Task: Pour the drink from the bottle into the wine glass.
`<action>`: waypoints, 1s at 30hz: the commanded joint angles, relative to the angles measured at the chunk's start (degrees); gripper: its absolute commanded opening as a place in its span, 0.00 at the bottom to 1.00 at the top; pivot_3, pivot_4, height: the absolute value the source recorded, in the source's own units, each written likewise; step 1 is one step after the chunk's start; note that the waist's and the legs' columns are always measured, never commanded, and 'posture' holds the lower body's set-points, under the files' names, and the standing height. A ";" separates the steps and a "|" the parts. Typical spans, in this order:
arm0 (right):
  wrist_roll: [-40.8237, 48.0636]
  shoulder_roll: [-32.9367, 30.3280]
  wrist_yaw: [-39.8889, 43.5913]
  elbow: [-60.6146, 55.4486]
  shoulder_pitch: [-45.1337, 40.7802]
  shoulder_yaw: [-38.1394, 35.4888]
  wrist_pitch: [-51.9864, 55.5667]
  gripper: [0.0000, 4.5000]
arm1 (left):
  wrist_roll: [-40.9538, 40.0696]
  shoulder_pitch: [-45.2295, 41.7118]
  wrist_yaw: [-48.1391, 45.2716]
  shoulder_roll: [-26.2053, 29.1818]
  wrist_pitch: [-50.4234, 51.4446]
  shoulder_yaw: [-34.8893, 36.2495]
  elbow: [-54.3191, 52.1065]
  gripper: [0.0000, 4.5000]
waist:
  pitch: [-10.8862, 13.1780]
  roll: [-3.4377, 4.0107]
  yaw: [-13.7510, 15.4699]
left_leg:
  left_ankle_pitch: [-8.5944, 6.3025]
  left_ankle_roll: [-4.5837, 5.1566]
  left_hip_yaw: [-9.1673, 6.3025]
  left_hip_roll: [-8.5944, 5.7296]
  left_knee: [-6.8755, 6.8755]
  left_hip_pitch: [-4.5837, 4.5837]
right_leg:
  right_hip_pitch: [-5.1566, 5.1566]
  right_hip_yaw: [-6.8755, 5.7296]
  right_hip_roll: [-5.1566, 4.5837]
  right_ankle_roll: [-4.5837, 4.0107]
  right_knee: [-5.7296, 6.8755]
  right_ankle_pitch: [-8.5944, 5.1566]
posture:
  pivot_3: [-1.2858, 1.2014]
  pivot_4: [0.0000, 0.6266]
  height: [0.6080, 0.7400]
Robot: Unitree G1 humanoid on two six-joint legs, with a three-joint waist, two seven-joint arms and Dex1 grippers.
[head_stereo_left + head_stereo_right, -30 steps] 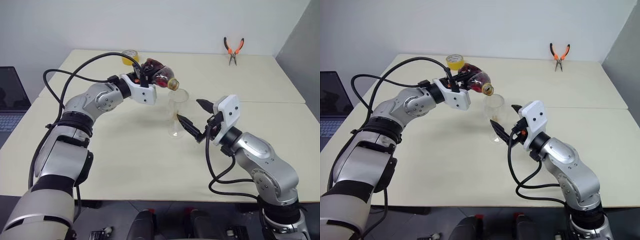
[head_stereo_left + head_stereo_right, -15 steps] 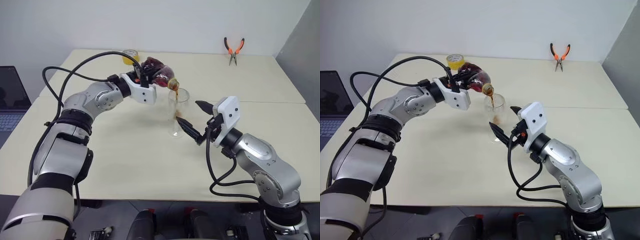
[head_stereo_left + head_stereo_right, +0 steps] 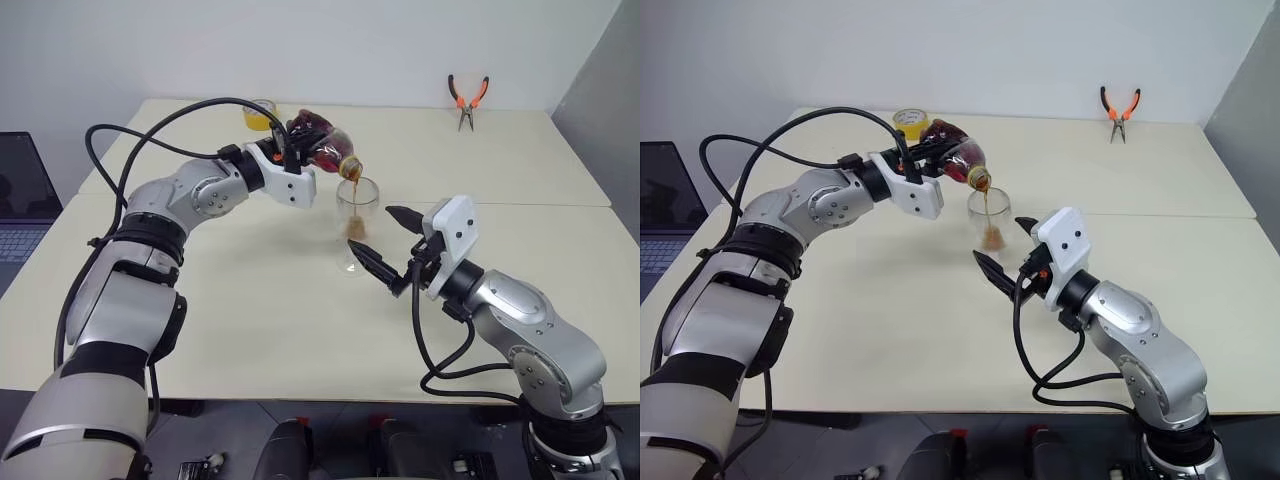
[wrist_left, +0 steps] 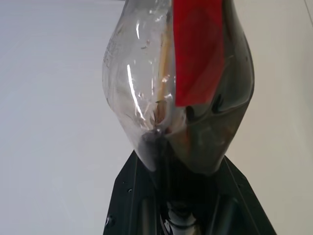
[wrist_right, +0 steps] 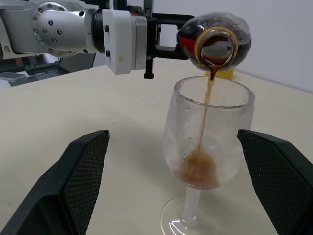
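The left gripper (image 3: 300, 150) had its fingers closed around the body of the bottle (image 3: 325, 146), holding it tipped above the wine glass (image 3: 356, 222) with its open mouth just over the rim. A thin stream of the drink (image 5: 207, 108) ran from the mouth down into the bowl, where a small brown pool had gathered at the bottom. The glass stood upright on the desk (image 3: 250, 300) near the middle. The right gripper (image 3: 382, 240) hovered just beside the glass, on the robot's side of it, its fingers spread wide on either side of the glass without touching it. Farther back on the desk lay a yellow tape roll (image 3: 258, 113) behind the bottle and a pair of orange-handled pliers (image 3: 466, 99) near the far right edge.
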 commanded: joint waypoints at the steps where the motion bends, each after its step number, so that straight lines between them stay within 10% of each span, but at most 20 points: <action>1: 0.10 -0.53 0.19 -2.33 0.32 -0.49 -0.66 1.00 | -0.10 -3.19 1.88 0.61 -0.29 0.12 0.02 0.12 | 0.00 0.00 0.00 | 0.00 0.00 0.00 0.00 0.00 0.00 | 0.00 0.00 0.00 0.00 0.00 0.00 | 0.52 0.24 1.00; 30: 3.54 -2.43 2.88 -5.15 2.74 -4.53 -3.30 1.00 | 2.02 -6.44 5.32 0.96 0.02 -2.73 3.14 0.11 | 0.00 0.00 -0.03 | 0.00 -0.01 0.00 0.00 0.02 0.00 | 0.00 0.00 0.00 0.00 0.02 0.00 | 0.52 0.24 1.00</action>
